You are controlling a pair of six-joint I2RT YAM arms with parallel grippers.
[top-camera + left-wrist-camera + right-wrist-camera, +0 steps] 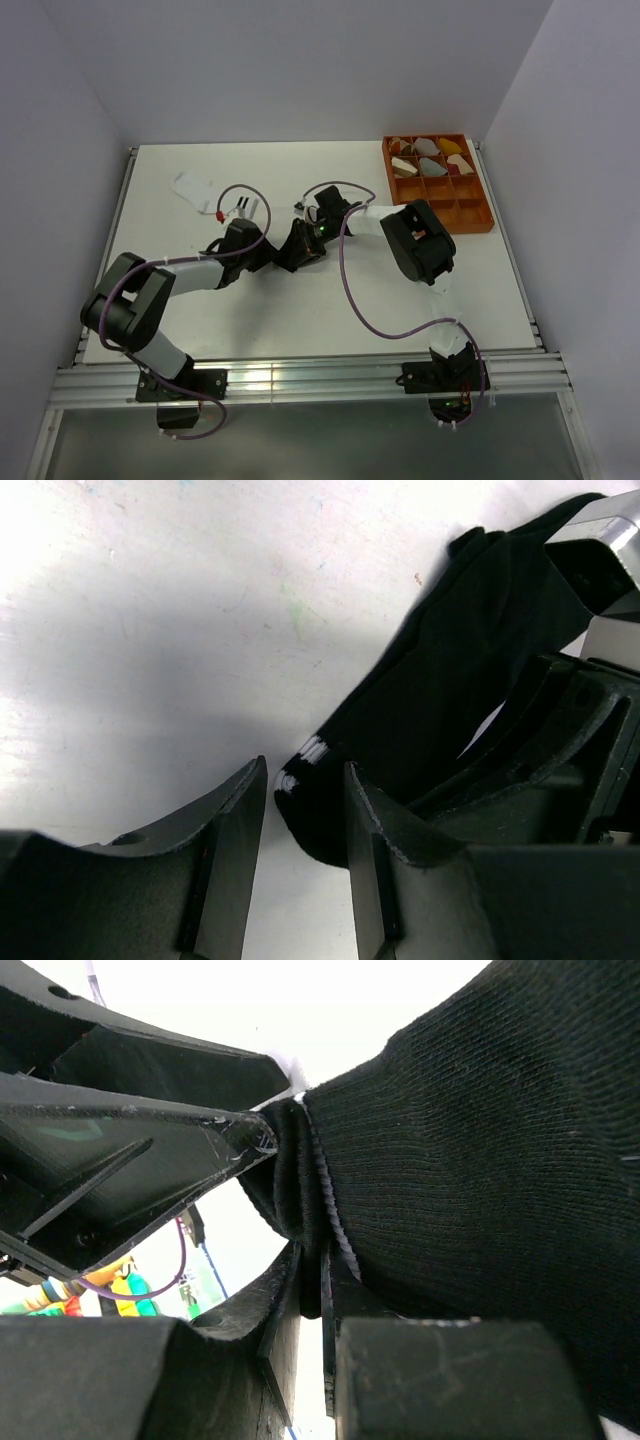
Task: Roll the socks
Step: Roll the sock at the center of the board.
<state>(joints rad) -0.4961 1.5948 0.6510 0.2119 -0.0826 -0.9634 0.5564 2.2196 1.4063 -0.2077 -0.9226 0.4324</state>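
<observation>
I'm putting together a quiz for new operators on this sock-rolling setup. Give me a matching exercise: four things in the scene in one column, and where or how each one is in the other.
Things
1. black sock
2. white sock
3. orange tray
4. left gripper

Places or states
A. at the far right of the table, holding rolled bundles
B. jaws apart, at the striped cuff
C. pinched in the right gripper
D. lying alone at the far left of the table

Pairs: 1-C; 2-D; 3-A; 4-B
</observation>
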